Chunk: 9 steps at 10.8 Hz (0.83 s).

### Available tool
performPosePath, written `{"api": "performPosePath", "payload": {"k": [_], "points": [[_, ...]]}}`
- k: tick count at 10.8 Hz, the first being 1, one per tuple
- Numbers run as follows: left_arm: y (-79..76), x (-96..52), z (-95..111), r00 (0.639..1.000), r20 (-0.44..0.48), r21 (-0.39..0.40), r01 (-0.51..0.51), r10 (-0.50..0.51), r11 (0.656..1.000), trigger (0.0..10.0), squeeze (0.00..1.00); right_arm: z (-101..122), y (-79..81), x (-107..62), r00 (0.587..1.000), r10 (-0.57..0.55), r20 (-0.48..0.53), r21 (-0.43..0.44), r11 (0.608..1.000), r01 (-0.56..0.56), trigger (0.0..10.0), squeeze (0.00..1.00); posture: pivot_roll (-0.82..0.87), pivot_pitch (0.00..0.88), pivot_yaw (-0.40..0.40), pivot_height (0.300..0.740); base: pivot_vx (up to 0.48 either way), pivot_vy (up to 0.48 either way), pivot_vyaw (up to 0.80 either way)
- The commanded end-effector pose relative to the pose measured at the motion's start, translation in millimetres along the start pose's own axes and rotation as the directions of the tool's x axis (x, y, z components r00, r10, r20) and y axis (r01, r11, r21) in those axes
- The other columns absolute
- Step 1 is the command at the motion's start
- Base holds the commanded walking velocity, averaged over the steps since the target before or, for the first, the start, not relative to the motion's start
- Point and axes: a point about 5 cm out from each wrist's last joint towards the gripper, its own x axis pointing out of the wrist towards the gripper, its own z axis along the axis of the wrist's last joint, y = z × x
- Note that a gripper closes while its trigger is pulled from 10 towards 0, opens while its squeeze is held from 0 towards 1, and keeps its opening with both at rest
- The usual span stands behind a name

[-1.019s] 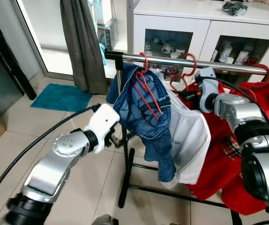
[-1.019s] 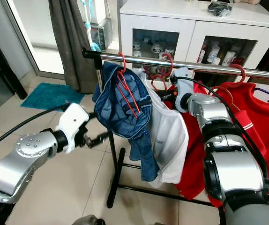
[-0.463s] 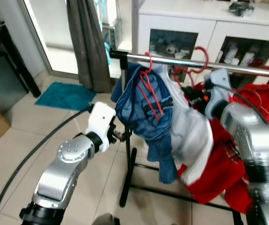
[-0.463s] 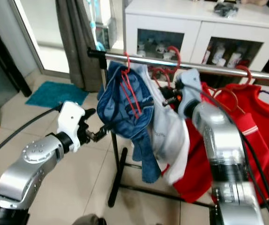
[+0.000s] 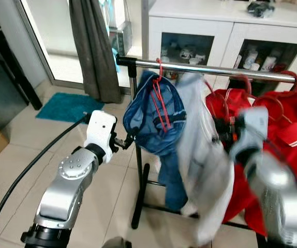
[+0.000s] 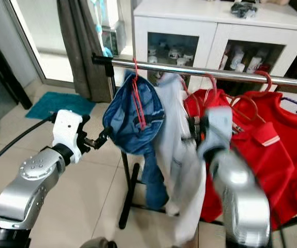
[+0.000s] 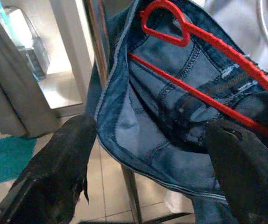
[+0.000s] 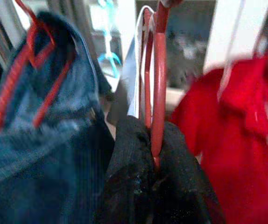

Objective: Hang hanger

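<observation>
Since a second earlier, the right arm had pulled back from the rail (image 5: 216, 70) toward the camera, blurring in the centre right of the head views, and the white garment (image 5: 203, 155) swung down and out with it. The right tool (image 8: 155, 163) was clenched on the lower bar of a red hanger (image 8: 156, 93), seen close up in the right wrist view; that hanger carried the white garment, so the grip served to steer the hook. Whether the hook sat on the rail could not be told through the blur.

At the centre left, the left tool (image 5: 127, 140) hovered just beside the denim jeans (image 5: 153, 121), its fingers (image 7: 54, 177) spread wide apart and holding nothing, on either side of the jeans' edge. It looked placed to push the jeans aside and keep room on the rail. The jeans hung on their own red hanger (image 5: 161, 95), hooked over the rail in the upper centre. Red shirts (image 5: 283, 134) filled the right side.
</observation>
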Motion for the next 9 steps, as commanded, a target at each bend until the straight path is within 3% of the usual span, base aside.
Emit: {"api": "performPosePath", "payload": {"k": [1, 6, 9], "points": [[-2.2, -1.5, 1, 1.0, -0.001, 0.007, -0.005, 0.005, 1.0, 10.0, 0.0, 4, -0.8, -4.7, 0.999, -0.039, 0.027, -0.034, 0.999, 0.04, 0.0, 0.0, -0.01, 0.019, 0.047, 0.74, 0.0, 0.0, 0.0], [-6.0, -5.5, 0, 1.0, -0.01, 0.003, 0.003, -0.003, 1.0, 10.0, 0.0, -11, -2.8, -14.8, 0.996, -0.086, -0.029, -0.102, 0.991, 0.083, 0.0, 0.0, 0.01, 0.023, 0.033, 0.74, 0.0, 0.0, 0.0], [-10.3, -6.6, 1, 1.0, -0.016, -0.001, 0.023, -0.023, 1.0, 10.0, 0.0, -15, -1.3, -16.8, 0.995, -0.095, -0.039, -0.097, 0.991, 0.091, 0.0, 0.0, 0.01, 0.025, 0.034, 0.74, -0.269, 0.0, 0.0]]}}
